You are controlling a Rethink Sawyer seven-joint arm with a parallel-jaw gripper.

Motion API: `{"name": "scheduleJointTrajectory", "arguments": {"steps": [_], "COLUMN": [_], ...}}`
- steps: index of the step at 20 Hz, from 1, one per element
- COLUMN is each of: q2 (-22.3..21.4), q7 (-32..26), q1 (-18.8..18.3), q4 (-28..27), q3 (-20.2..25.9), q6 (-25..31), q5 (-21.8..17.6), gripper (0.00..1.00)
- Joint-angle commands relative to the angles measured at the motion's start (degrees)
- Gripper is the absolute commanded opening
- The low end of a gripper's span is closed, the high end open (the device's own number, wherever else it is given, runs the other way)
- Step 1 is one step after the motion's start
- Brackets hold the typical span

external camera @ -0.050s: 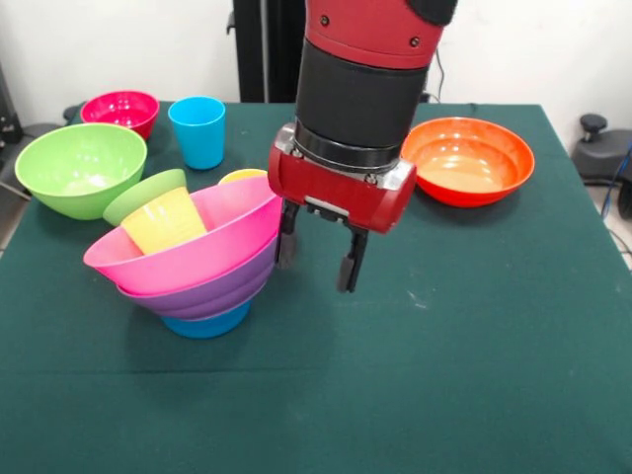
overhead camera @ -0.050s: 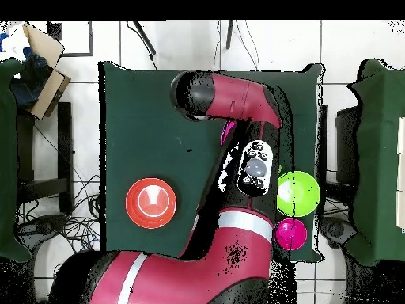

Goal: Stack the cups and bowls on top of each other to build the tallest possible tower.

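Tower [external camera @ -0.050s: 202, 262] left of centre on the green bench [external camera @ -0.050s: 444, 326], leaning: mid blue bowl [external camera @ -0.050s: 207, 321] at base, purple bowl [external camera @ -0.050s: 212, 291] nested in it, pink bowl [external camera @ -0.050s: 193, 242] on top. Inside the pink bowl: pale yellow cup [external camera @ -0.050s: 163, 222], small green bowl [external camera @ -0.050s: 143, 195], orange-yellow cup [external camera @ -0.050s: 242, 176]'s rim. Gripper [external camera @ -0.050s: 318, 259] just right of the pink rim, fingers [external camera @ -0.050s: 350, 269] parted, holding nothing. Lime bowl [external camera @ -0.050s: 79, 168], red bowl [external camera @ -0.050s: 120, 111], sky blue cup [external camera @ -0.050s: 197, 130], orange bowl [external camera @ -0.050s: 466, 160] stand apart.

Tower [external camera @ -0.050s: 197, 262] is leaning left: pink bowl [external camera @ -0.050s: 222, 237] sitting in purple [external camera @ -0.050s: 222, 286] on mid blue [external camera @ -0.050s: 207, 323], w/ yellow cup [external camera @ -0.050s: 163, 219] & small green bowl [external camera @ -0.050s: 143, 194] lying inside. Lime [external camera @ -0.050s: 79, 168], red [external camera @ -0.050s: 120, 109] & orange bowls [external camera @ -0.050s: 469, 160] plus sky blue cup [external camera @ -0.050s: 197, 130] are standing apart, upright.
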Motion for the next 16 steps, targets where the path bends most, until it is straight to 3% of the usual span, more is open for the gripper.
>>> {"name": "scheduleJointTrajectory", "arguments": {"steps": [1, 8, 16], "q2": [1.0, -1.0, -3.4], "q7": [10.2, 8.6, 7.2], "q1": [2.0, 2.2, 1.9], "q4": [0.2, 0.7, 4.4], "q3": [0.5, -0.4, -0.1], "q6": [3.6, 9.2, 8.1], "q5": [-0.1, 0.8, 0.8], "gripper": [1.0, 1.0, 1.0]}}
